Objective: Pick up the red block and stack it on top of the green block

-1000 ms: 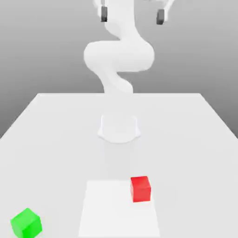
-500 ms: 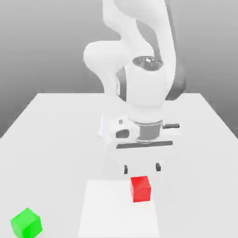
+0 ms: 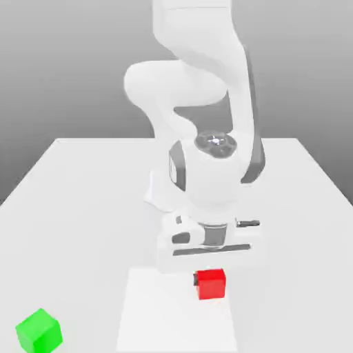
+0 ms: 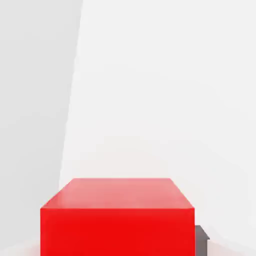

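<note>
Descent done in half a second: my gripper (image 3: 209, 274) now straddles the red block (image 3: 210, 284) on the bench (image 3: 83, 207), jaws closed, gripping it, green block (image 3: 39, 330) waiting well apart.

Since a second ago the arm swings down from high above the bench; its end effector (image 3: 209, 276) now sits low around the red block (image 3: 210, 284), hiding the block's top edge.
</note>
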Robot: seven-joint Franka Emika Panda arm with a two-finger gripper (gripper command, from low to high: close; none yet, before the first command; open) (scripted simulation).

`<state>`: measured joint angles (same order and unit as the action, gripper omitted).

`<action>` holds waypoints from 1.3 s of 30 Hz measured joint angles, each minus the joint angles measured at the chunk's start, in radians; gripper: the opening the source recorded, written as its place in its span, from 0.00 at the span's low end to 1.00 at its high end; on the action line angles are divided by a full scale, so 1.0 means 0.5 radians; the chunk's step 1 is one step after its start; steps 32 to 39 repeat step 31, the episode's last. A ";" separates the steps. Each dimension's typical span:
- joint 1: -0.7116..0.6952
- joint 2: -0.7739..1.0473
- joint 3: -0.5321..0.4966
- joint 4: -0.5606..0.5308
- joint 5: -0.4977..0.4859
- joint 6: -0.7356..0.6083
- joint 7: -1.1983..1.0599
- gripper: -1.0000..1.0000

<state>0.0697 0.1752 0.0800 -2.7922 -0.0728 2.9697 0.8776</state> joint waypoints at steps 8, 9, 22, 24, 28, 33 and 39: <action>0.062 -0.342 -0.027 0.043 0.193 -0.385 -0.008 0.00; 0.089 -0.324 -0.074 0.092 0.213 -0.416 0.043 0.00; -0.463 0.077 -0.611 0.890 0.353 -0.829 0.990 0.00; -0.508 0.179 -0.651 0.966 0.393 -0.811 1.058 0.00; -0.576 0.423 -0.592 1.003 0.501 -0.611 1.012 1.00; -0.576 0.423 -0.592 1.003 0.501 -0.611 1.012 1.00; -0.576 0.423 -0.592 1.003 0.501 -0.611 1.012 1.00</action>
